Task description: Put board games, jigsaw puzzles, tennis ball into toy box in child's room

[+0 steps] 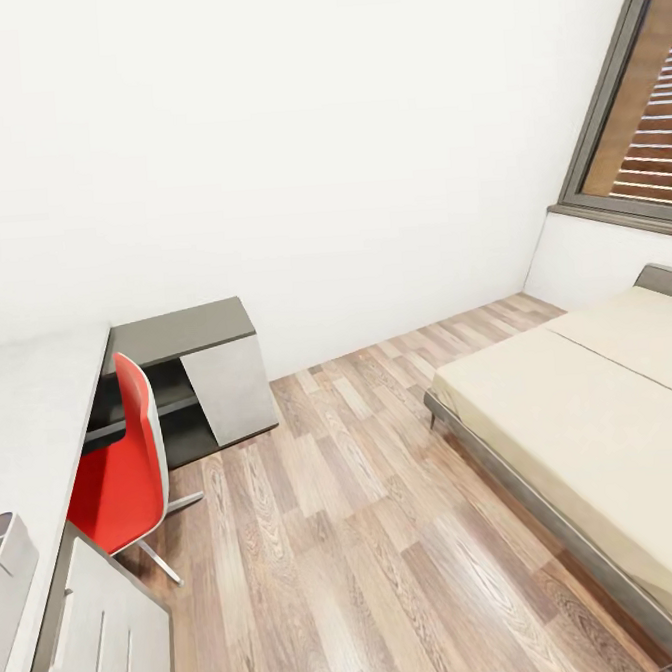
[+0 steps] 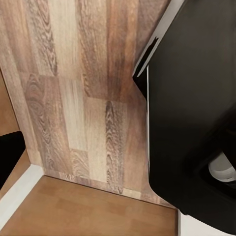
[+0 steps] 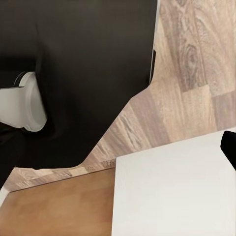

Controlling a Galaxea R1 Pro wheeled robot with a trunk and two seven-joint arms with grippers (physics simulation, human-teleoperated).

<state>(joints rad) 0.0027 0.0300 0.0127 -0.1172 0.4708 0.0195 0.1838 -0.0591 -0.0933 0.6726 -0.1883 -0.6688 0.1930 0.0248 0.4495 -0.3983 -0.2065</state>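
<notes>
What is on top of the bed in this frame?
The visible part of the bed shows only a bare beige mattress with a seam; no board games there. Its far right and near end run out of frame, so those parts are unseen.

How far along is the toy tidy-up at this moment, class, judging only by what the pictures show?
That cannot be judged: no toy or toy box can be made out. The head view shows the bed with nothing on the visible part of its top, the red chair, and a bare stretch of the grey table. Both wrist views look down at wood floor. The robot seems to be in transit.
</notes>
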